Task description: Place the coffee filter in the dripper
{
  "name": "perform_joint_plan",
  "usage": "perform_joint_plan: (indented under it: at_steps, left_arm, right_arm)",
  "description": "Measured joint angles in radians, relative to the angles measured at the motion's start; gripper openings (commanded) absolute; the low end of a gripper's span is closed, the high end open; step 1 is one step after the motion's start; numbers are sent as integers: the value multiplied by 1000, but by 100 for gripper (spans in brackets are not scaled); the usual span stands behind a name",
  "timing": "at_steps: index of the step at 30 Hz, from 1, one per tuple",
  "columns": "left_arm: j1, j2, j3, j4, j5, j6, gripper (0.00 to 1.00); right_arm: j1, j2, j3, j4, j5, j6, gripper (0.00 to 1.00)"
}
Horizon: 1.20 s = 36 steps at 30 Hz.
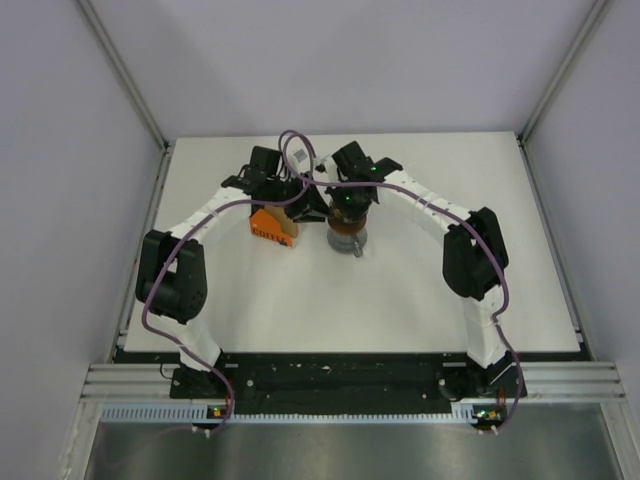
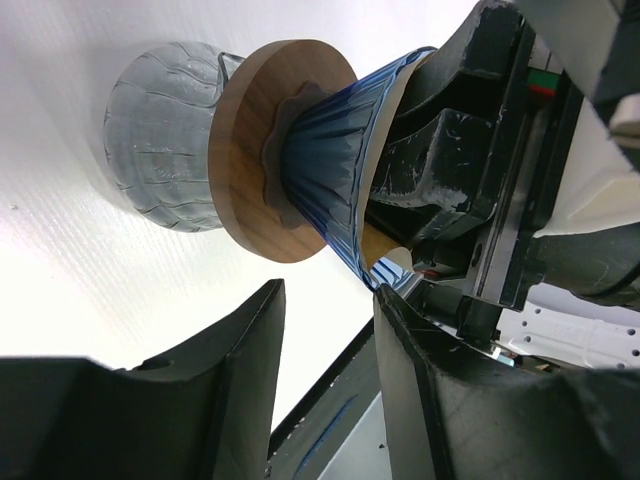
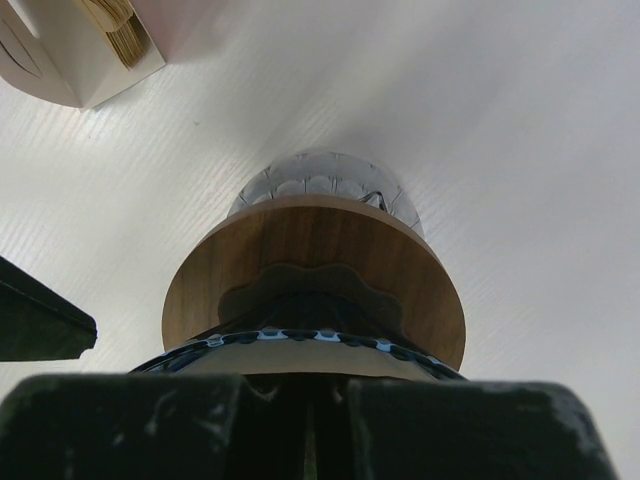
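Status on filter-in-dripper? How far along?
Mostly done: the coffee filter shows as tan paper inside the rim of the dripper, which sits on the clear cup. In hand: the right hand is closed at the dripper's mouth, apparently pinching the filter. Left to do: release and retreat. The left hand is open and empty.

You get some readable text here. The orange pack (image 1: 268,226) carries white print, and it reads "COFFEE".

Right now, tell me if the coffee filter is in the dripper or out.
In: coffee filter shows tan inside dripper rim, under right claw.
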Motion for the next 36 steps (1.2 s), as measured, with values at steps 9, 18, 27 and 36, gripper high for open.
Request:
perform_joint_plan:
  at_steps: [9,18,27,36]
  left_arm:
    - [14,-18,0,5,-6,-1,48]
    - [18,-29,5,25,-8,-22,42]
    - [16,-1,20,28,-39,-16,27]
    - [9,3,20,35,-39,-7,15]
  right_arm:
    - [5,-1,-2,0,3,-8,0]
    - [8,-1,-2,0,3,-13,0]
    - [18,-3,-2,-2,5,-16,0]
    - [24,-23,-16,0,31,-20,9]
